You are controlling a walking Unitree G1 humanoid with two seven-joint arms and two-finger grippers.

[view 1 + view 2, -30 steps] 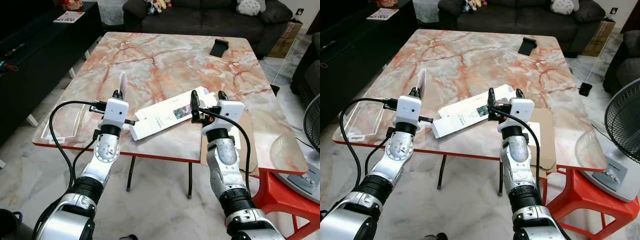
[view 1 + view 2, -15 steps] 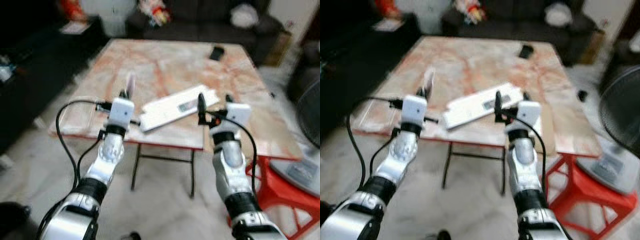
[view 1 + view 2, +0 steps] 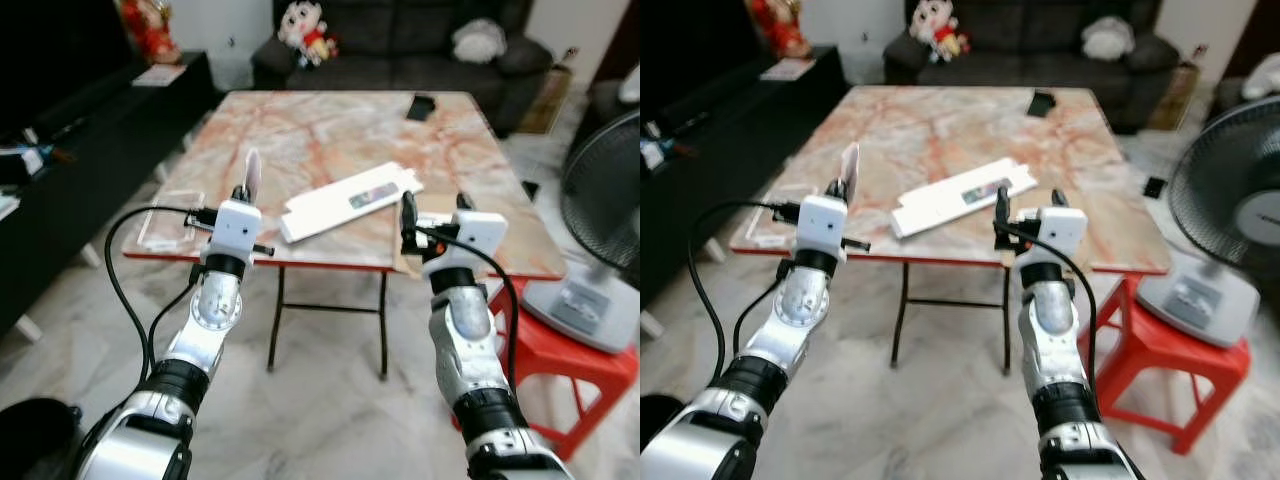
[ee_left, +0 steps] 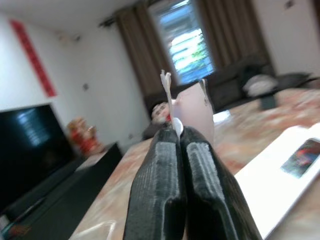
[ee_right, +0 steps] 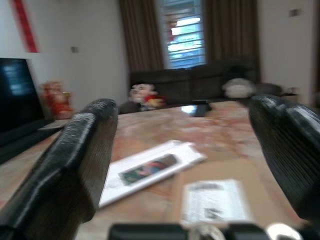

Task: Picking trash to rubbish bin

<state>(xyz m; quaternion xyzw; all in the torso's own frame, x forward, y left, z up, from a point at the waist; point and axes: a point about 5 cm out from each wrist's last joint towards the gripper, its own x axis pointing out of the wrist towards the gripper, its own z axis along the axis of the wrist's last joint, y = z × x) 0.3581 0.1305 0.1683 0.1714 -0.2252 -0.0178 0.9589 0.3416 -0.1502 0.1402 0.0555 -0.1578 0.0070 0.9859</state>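
- Marble table (image 3: 340,130) stands before the dark sofa (image 3: 400,30), at 12 o'clock from the robot.
- Long white box (image 3: 348,201) lies on the table near its front edge.
- Right gripper (image 3: 1027,207) hangs with its fingers spread, nothing between them.
- Left gripper (image 3: 244,190) pinches a small pale wrapper (image 4: 192,107), which stands upright.

No writing could be read: the label on the white flat box (image 3: 347,198) and the print on the paper sheet (image 5: 216,201) were too blurred.
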